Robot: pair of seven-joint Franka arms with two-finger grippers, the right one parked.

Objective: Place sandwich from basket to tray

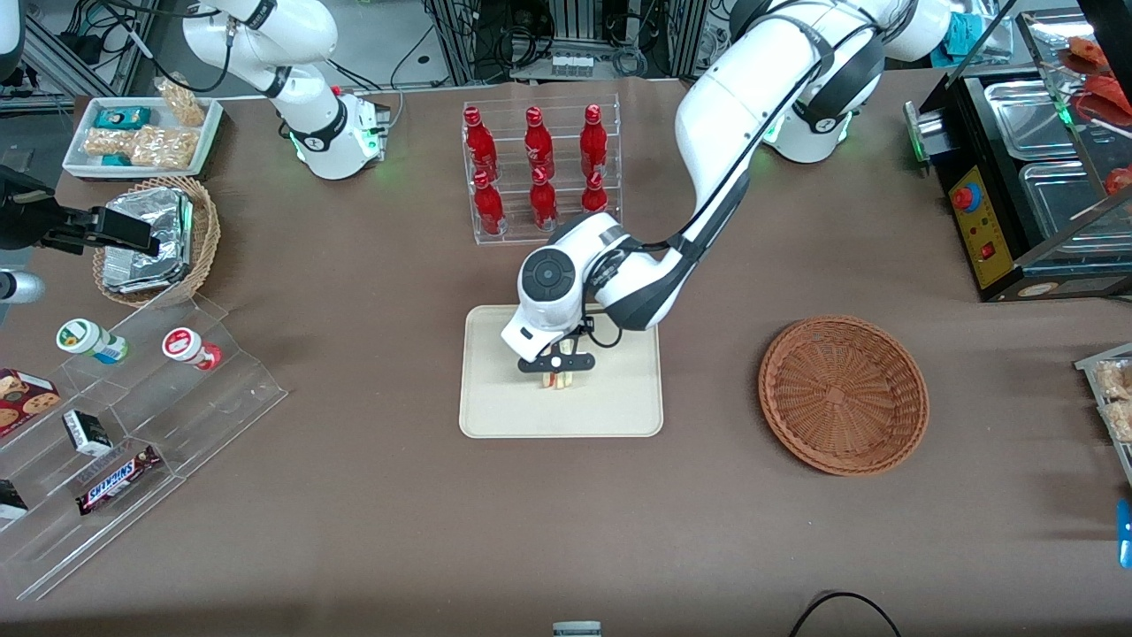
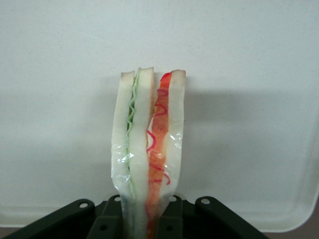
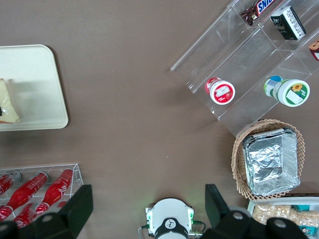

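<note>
The sandwich (image 1: 557, 380) is a wedge of white bread with red and pale green filling in clear wrap. It hangs over the middle of the cream tray (image 1: 495, 416), at or just above its surface. My left gripper (image 1: 557, 375) is shut on the sandwich, fingers on both bread faces. In the left wrist view the sandwich (image 2: 149, 149) stands between the dark gripper (image 2: 148, 224) fingers against the tray (image 2: 249, 74). The reddish-brown wicker basket (image 1: 843, 394) lies empty toward the working arm's end of the table. The right wrist view shows the tray (image 3: 35, 89) and a bit of the sandwich (image 3: 7, 107).
A clear rack of red bottles (image 1: 539, 172) stands farther from the front camera than the tray. A tan basket with foil packets (image 1: 155, 239), a white tray of snack bags (image 1: 141, 133) and clear acrylic snack shelves (image 1: 133, 425) lie toward the parked arm's end. A black appliance (image 1: 1017, 177) stands past the basket.
</note>
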